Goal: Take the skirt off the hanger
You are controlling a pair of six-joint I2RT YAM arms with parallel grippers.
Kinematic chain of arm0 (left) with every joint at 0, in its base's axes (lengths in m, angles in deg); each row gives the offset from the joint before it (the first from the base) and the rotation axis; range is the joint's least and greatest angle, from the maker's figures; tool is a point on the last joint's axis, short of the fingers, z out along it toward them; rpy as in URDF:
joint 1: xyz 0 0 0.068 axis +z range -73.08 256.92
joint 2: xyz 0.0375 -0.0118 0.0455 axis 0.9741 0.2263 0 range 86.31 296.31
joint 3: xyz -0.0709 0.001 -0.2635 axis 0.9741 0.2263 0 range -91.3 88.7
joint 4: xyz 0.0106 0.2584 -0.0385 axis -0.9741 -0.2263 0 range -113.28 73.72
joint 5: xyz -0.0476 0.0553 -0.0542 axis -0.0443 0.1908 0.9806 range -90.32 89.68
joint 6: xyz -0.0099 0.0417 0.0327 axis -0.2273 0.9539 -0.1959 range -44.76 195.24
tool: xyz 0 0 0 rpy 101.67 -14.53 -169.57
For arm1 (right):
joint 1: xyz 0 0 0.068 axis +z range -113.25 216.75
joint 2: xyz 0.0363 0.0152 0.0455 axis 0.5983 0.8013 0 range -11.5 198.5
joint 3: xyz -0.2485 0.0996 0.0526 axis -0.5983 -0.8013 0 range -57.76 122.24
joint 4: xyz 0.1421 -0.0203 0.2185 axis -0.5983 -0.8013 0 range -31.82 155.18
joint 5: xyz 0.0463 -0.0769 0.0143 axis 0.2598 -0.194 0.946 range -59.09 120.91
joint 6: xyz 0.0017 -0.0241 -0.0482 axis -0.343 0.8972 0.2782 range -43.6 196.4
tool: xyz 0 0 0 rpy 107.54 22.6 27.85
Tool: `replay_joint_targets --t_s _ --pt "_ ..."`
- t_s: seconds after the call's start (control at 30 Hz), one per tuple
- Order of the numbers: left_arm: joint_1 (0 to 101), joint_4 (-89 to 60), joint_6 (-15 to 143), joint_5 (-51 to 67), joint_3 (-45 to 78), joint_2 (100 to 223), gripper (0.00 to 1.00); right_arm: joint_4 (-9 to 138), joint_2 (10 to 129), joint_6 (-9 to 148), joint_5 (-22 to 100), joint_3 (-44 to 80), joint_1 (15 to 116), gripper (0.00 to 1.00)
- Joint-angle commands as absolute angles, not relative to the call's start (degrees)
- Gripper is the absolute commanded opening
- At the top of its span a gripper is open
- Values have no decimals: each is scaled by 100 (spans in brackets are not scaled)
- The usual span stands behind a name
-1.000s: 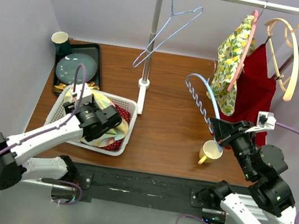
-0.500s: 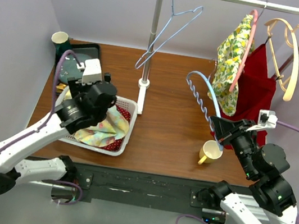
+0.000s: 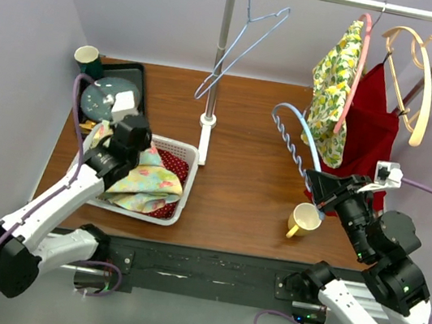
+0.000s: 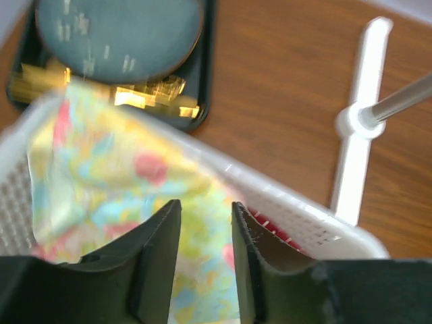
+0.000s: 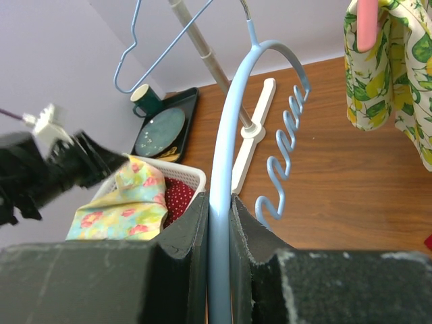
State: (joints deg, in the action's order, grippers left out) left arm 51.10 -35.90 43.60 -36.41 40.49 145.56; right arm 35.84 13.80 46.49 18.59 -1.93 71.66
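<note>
Skirt [image 3: 147, 182] in basket [image 3: 179, 145] under my parted left jaws, right jaws clamped the bare hanger [image 5: 217, 202]; parking it seemed next.

The skirt [image 3: 145, 182] is off the hanger, a soft pastel floral cloth in yellow, pink and pale blue. It lies crumpled in the white basket [image 3: 190, 176] on my left and spills over the far left corner. The hanger [image 3: 293, 135], light blue with a wavy lower bar, stands tilted above the table [image 3: 237, 182], pinched in my right gripper [image 3: 316, 190].
</note>
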Motion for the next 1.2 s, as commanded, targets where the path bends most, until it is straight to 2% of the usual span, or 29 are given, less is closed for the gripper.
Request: replay_joint_targets --t_s 0.0,0.13,0.3,0.43,0.5,0.53,0.7,0.83,1.03,1.17 --pt "5521 -3563 2919 -3135 5255 14239 35 3899 1241 4792 1773 25 7155 0" --pt "5600 -3342 2331 -3336 5978 14467 39 3952 1258 4775 1790 -11 7155 0" --pt "5600 -4079 1628 -4169 5355 14696 39 3881 1302 4766 1878 60 7164 0" --pt "5600 -4212 2221 -4452 4338 14310 60 3873 1267 4748 1861 51 7155 0" --pt "5600 -4825 2085 -4679 3601 14248 62 3873 1302 4748 1869 68 7155 0" --pt "5609 -5646 1570 -4768 3335 14282 62 3881 1302 4740 1869 86 7164 0" --pt "5600 -7865 249 -4524 1965 14634 55 3917 1302 4687 1931 60 7164 0" --pt "5609 -9150 -151 -4040 1706 14749 48 3794 1302 4704 1914 121 7164 0" --pt "5609 -8408 -219 -2574 2759 14196 39 3776 1232 4766 1799 148 7155 0" --pt "5609 -7668 -491 -1985 3682 14387 33 3794 1284 4783 1808 148 7155 0"
